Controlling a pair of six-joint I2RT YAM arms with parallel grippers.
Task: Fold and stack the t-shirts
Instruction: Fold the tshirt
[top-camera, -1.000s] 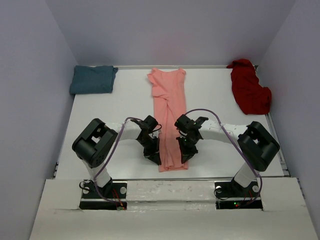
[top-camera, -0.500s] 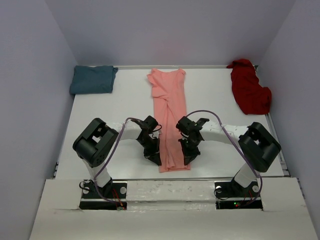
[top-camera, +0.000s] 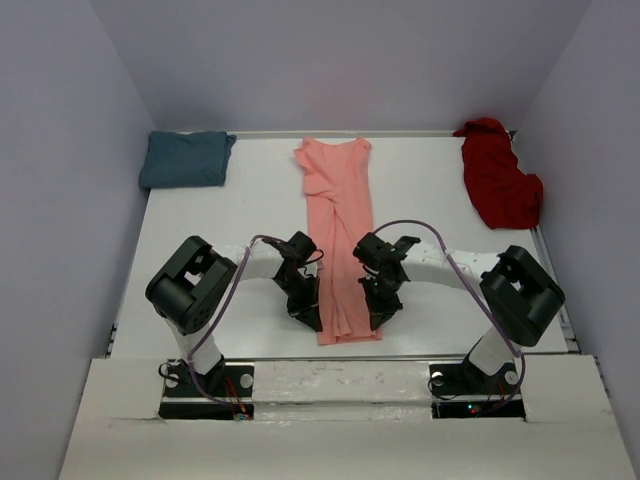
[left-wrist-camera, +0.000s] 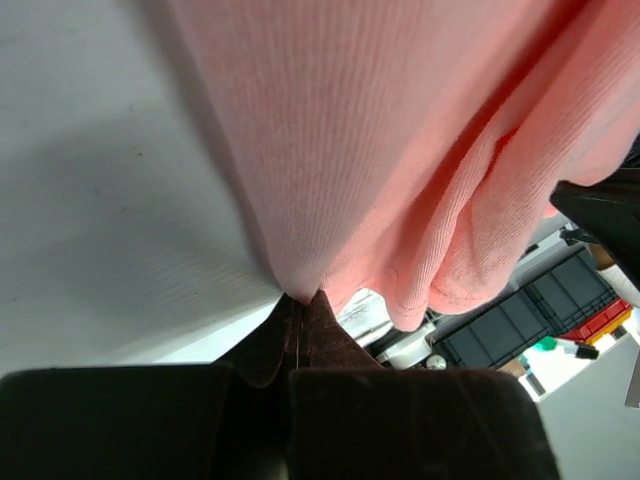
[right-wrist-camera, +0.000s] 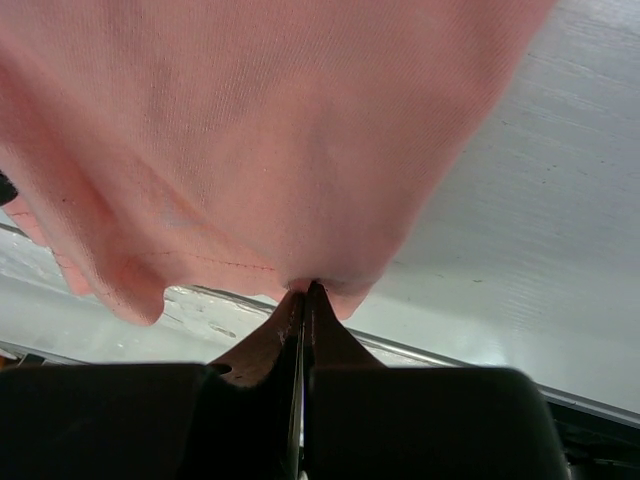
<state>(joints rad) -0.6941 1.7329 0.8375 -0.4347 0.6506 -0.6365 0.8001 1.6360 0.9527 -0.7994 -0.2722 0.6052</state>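
The salmon-pink t-shirt (top-camera: 338, 226) lies as a long narrow strip down the middle of the table, collar end at the back. My left gripper (top-camera: 311, 318) is shut on its near left corner, and my right gripper (top-camera: 382, 318) is shut on its near right corner. In the left wrist view the pink cloth (left-wrist-camera: 400, 150) is pinched at my closed fingertips (left-wrist-camera: 304, 298). The right wrist view shows the same: pink fabric (right-wrist-camera: 250, 140) held at closed tips (right-wrist-camera: 305, 290). The teal t-shirt (top-camera: 186, 158) sits folded at the back left. The dark red t-shirt (top-camera: 498, 180) lies crumpled at the back right.
The white table (top-camera: 220, 230) is walled by grey panels on three sides. Its near edge (top-camera: 340, 355) runs just below the pink shirt's hem, with both arm bases beyond it.
The right gripper has shifted slightly right with its corner, spreading the hem a little. The left gripper has barely moved.
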